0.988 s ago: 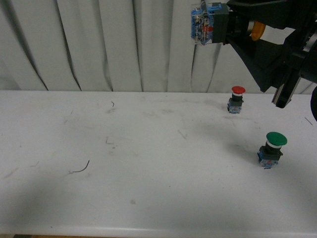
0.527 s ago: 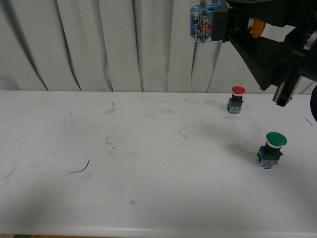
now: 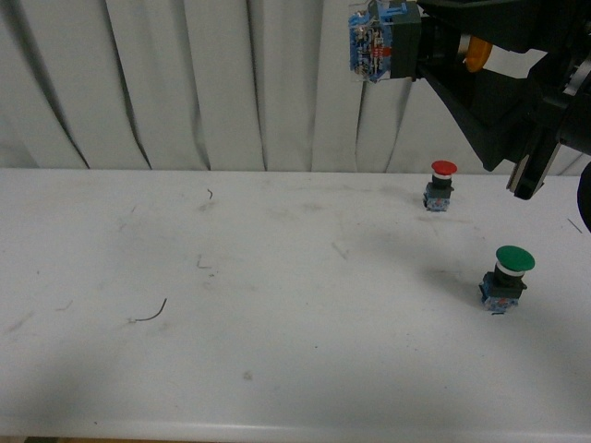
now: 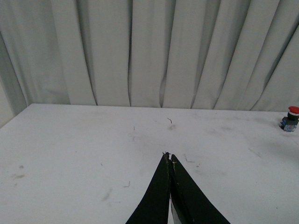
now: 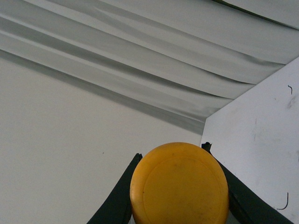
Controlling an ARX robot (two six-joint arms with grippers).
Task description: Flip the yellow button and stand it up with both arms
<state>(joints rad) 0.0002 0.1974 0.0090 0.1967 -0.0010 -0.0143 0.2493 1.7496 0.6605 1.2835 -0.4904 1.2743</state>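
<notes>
My right gripper (image 3: 434, 46) is shut on the yellow button (image 3: 380, 43) and holds it high above the table at the top right of the front view. The button lies sideways there, its blue base to the left and its yellow cap (image 3: 475, 53) towards the arm. In the right wrist view the round yellow cap (image 5: 179, 184) fills the space between the two black fingers (image 5: 119, 198). My left gripper (image 4: 168, 157) is shut and empty, its tips together above the white table (image 4: 70, 154); it does not show in the front view.
A red-capped switch (image 3: 442, 185) stands at the back right of the table and also shows in the left wrist view (image 4: 291, 118). A larger green-capped switch (image 3: 507, 277) stands nearer the front right. A thin dark wire scrap (image 3: 148, 314) lies at the left. Grey curtains (image 3: 185, 83) hang behind.
The right gripper has moved the yellow button a little to the left. The switches on the table have not moved.
</notes>
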